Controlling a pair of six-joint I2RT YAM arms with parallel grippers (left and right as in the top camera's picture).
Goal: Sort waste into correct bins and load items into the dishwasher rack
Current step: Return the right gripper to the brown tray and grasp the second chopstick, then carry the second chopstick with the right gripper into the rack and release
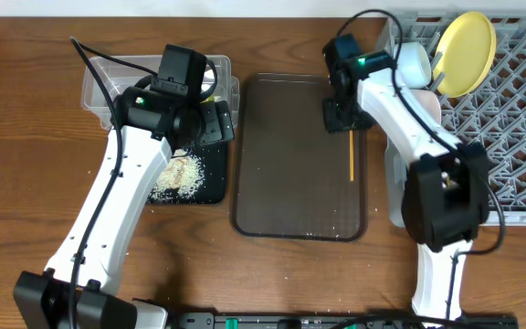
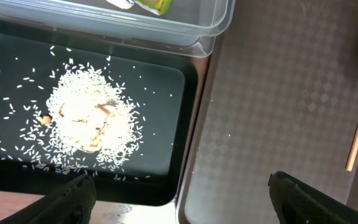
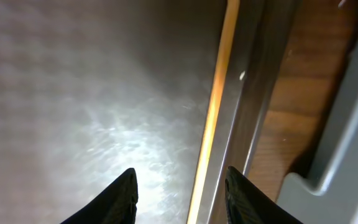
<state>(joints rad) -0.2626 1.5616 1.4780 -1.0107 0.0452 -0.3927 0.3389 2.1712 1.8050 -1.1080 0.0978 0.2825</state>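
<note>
Rice [image 2: 89, 121] lies in a heap on the black tray [image 1: 210, 187], with loose grains scattered around it on the tray floor. That tray sits toward the left edge of the desk [image 1: 26, 137]. Touching it on the side toward the far edge is the clear tub [image 1: 99, 78], and a green-and-yellow snack wrapper [image 2: 153, 5] shows inside the tub. The left gripper [image 2: 180, 180] hangs over the right rim of the black tray, its fingers spread wide and holding nothing.

Midway across the desk is the brown serving tray [image 1: 290, 183], just beside the black tray. One chopstick [image 1: 351, 155] lies along the brown tray's right rim, running from far to near. The right gripper [image 3: 180, 171] is low over the far end of that chopstick with its fingers apart. The stick passes between them, and I cannot tell whether either finger touches it.

Filling the far right corner of the desk is the grey dishwasher rack [image 1: 519, 91]. A yellow plate [image 1: 466, 41] stands on edge in it near the far edge, and a pale bowl [image 1: 415, 62] is just beside the plate.
</note>
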